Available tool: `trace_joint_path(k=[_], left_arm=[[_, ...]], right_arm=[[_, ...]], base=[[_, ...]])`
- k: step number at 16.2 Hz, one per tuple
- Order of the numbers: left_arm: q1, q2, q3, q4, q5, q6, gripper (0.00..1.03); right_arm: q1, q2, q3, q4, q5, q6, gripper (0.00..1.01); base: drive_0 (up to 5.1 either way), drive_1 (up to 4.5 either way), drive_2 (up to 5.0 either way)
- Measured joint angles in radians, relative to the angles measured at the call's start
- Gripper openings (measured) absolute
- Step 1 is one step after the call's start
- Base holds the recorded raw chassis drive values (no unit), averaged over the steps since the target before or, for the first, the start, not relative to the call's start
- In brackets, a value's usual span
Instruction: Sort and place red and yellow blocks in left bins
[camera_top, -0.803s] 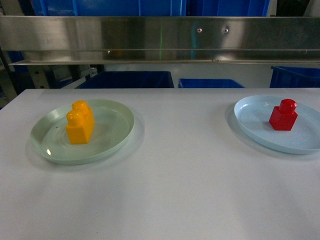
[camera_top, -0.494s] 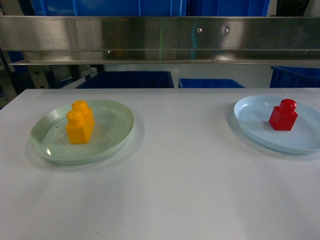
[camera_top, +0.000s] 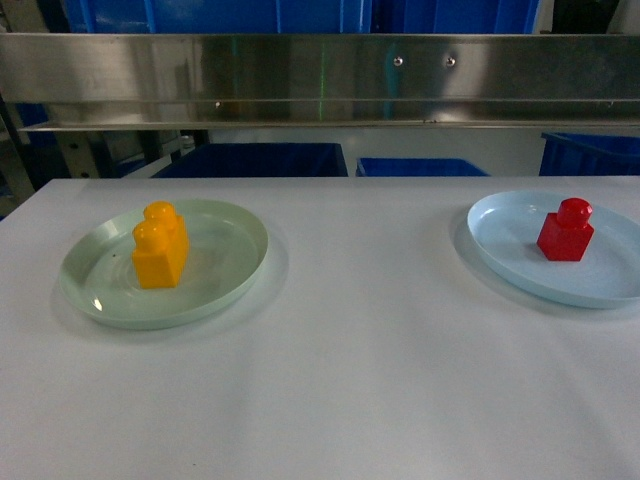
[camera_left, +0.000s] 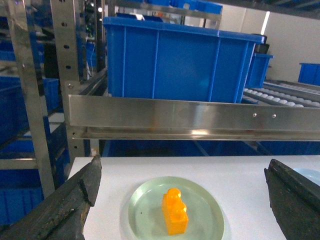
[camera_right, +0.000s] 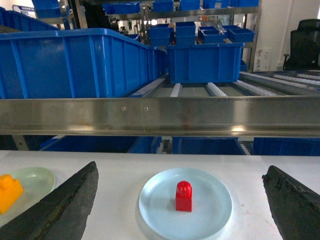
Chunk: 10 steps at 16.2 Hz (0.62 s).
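The orange-yellow two-stud block (camera_top: 160, 245) stands upright on a pale green plate (camera_top: 232, 285) at the table's left. The red one-stud block (camera_top: 566, 230) stands on a light blue plate (camera_top: 500, 255) at the right. Neither gripper shows in the head view. My left gripper (camera_left: 183, 162) hangs open, back from the yellow block (camera_left: 174, 212), with both dark fingers (camera_left: 75, 200) wide apart and empty. My right gripper (camera_right: 181, 167) is open too, facing the red block (camera_right: 183, 196) on its plate (camera_right: 160, 212). Blue bins (camera_top: 255, 158) sit beyond the table's far edge.
A steel rail (camera_top: 320, 80) runs across above the table's far edge, with big blue crates (camera_left: 180, 60) on the shelf behind it. More blue bins (camera_top: 420, 166) stand low at the back centre and right (camera_top: 590, 152). The white table (camera_top: 360, 380) spreads between the plates.
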Motion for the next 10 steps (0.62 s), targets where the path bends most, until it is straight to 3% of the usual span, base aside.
trace_joint_path(k=[3, 5, 6, 8, 10], left_arm=[[-0.040, 0.517, 0.185, 0.039, 0.013, -0.021, 0.98], [-0.055, 0.790, 0.291, 0.104, -0.014, -0.015, 0.98], [-0.069, 0.912, 0.333, 0.230, -0.085, 0.026, 0.98], [-0.052, 1.105, 0.431, 0.255, -0.047, 0.072, 0.98], [-0.050, 1.156, 0.407, 0.231, -0.045, 0.086, 0.98]], right_arm=[[0.047, 0.536, 0.285, 0.111, 0.032, 0.005, 0.98], [0.074, 0.861, 0.436, 0.142, 0.099, 0.000, 0.98], [0.082, 0.982, 0.485, 0.175, 0.121, -0.011, 0.98], [0.082, 1.113, 0.517, 0.171, 0.121, -0.011, 0.98], [0.081, 1.124, 0.509, 0.175, 0.127, -0.011, 0.98]], base=[[0.0, 0.00, 0.0], [0.0, 0.00, 0.0], [0.0, 0.00, 0.0], [0.0, 0.00, 0.0], [0.0, 0.00, 0.0]])
